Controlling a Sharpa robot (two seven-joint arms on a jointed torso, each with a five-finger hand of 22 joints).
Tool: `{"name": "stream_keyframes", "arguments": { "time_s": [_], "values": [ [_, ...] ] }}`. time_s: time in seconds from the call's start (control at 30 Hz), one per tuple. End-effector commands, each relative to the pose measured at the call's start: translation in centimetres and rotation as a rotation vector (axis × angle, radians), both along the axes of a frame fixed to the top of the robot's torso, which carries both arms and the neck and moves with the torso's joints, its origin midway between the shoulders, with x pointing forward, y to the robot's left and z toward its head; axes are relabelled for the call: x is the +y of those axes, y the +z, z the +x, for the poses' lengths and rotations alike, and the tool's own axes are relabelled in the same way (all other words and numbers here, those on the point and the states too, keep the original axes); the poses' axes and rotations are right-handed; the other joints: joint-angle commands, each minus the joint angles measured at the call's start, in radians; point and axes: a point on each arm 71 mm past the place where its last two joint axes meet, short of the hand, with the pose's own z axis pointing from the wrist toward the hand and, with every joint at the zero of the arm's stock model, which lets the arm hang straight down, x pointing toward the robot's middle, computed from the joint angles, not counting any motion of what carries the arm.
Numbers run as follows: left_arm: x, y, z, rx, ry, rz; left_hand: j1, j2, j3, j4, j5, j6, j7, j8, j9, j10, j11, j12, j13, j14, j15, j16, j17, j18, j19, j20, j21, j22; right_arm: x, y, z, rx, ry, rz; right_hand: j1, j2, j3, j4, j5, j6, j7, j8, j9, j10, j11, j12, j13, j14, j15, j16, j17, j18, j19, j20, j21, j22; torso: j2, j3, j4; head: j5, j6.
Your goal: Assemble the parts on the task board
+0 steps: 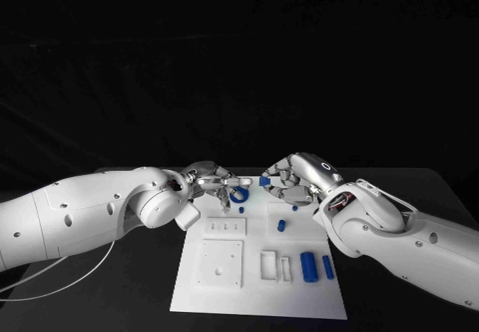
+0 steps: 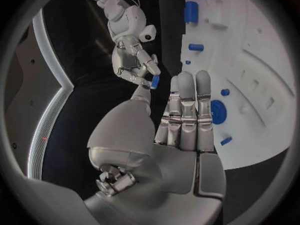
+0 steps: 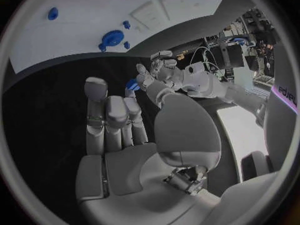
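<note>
Black table (image 1: 419,187), dark backdrop; white task board (image 1: 259,304) at table centre.

Both hands raised over far end of task board, facing each other, close but apart.

Right hand (image 1: 291,181): over far right corner of task board. Small blue part (image 1: 264,181) pinched at tips of thumb and a finger, held clear of the board surface, on the side toward the other hand. Remaining fingers (image 3: 95,92) bent, side by side.

Left hand (image 1: 208,181): over far left corner of task board. Fingers (image 2: 186,92) straight and together, thumb set apart, nothing held. Thumb tip near the small blue part; contact cannot be told.

On task board:
- blue ring piece (image 1: 239,196) near far edge, below the left hand's fingers
- short blue peg (image 1: 282,225) toward the middle, right of centre
- two blue cylinders (image 1: 309,266) side by side near the right edge of the task board, close to the near end
- white rectangular recesses (image 1: 219,264) just right of centre of task board, near end.
</note>
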Motion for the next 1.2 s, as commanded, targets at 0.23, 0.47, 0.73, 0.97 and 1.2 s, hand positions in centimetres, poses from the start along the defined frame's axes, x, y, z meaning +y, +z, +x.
{"name": "stream_keyframes", "arguments": {
  "time_s": [0.23,0.47,0.73,0.97,1.2],
  "values": [
    [-0.7,0.0,-0.3,0.032,-0.032,-0.028,-0.026,0.006,-0.024,0.048,-0.007,-0.002,0.001,0.001,0.000,-0.004,0.003,0.009,0.008,0.004,0.004,-0.001,-0.003,0.009,0.002,0.001,-0.010,0.004,0.8,0.3,-0.6,-0.019,0.027,-0.004,0.001,-0.008,-0.002,0.006,-0.002,-0.002,-0.003,0.003,0.002,0.004,-0.005,0.000,0.001,-0.003,-0.007,-0.001,0.001,-0.003,0.051,-0.007,0.002,0.000,0.001,-0.0004,0.0021,-0.003,-0.005],
    [-1.1,0.0,-0.5,0.057,-0.043,-0.059,-0.012,0.029,-0.039,0.039,-0.005,0.005,-0.001,0.001,-0.001,-0.006,0.002,0.009,0.012,0.002,0.004,0.001,-0.004,0.009,0.001,0.001,-0.012,0.008,1.1,0.4,-0.7,-0.019,0.035,-0.003,0.003,-0.007,-0.004,0.008,-0.001,-0.001,-0.004,0.002,0.002,0.004,-0.005,0.000,0.002,-0.002,-0.007,-0.002,0.000,-0.003,0.051,-0.008,0.003,-0.001,0.000,-0.0005,0.0013,-0.006,-0.005],
    [-1.3,0.1,-0.7,0.068,-0.045,-0.089,0.002,0.057,-0.049,0.005,-0.002,0.013,-0.002,0.001,-0.001,-0.005,0.001,0.009,0.014,0.001,0.003,0.003,-0.005,0.009,0.001,0.001,-0.015,0.015,1.4,0.3,-0.8,-0.013,0.042,-0.006,0.003,-0.007,-0.006,0.010,-0.001,0.000,-0.004,0.002,0.002,0.005,-0.005,0.000,0.002,-0.002,-0.007,-0.002,0.001,-0.003,0.051,-0.008,0.004,-0.001,0.001,-0.0008,0.0016,-0.009,-0.005],
    [-1.5,0.1,-0.7,0.072,-0.043,-0.106,0.023,0.083,-0.045,-0.027,0.003,0.021,-0.005,0.001,-0.001,-0.003,-0.002,0.008,0.012,0.002,0.002,0.005,-0.005,0.008,0.001,-0.001,-0.016,0.019,1.6,0.3,-0.8,-0.008,0.049,-0.011,0.003,-0.007,-0.008,0.011,0.000,0.000,-0.004,0.003,0.002,0.005,-0.005,0.000,0.003,-0.002,-0.007,-0.003,0.000,-0.003,0.051,-0.008,0.002,-0.002,0.000,-0.0008,0.0020,-0.012,-0.005],
    [-1.5,0.2,-0.7,0.070,-0.036,-0.119,0.047,0.105,-0.044,-0.052,0.120,0.043,-0.010,0.001,0.000,-0.004,-0.005,0.003,0.002,0.002,-0.001,0.005,-0.005,0.006,0.001,-0.003,-0.017,0.023,1.7,0.2,-0.8,-0.003,0.054,-0.016,0.002,-0.007,-0.013,0.014,0.000,0.000,-0.004,0.002,0.002,0.005,-0.005,0.000,0.003,-0.002,-0.007,-0.003,0.000,-0.003,0.051,-0.008,0.003,-0.003,0.000,-0.0006,0.0023,-0.013,-0.005]
  ]
}}
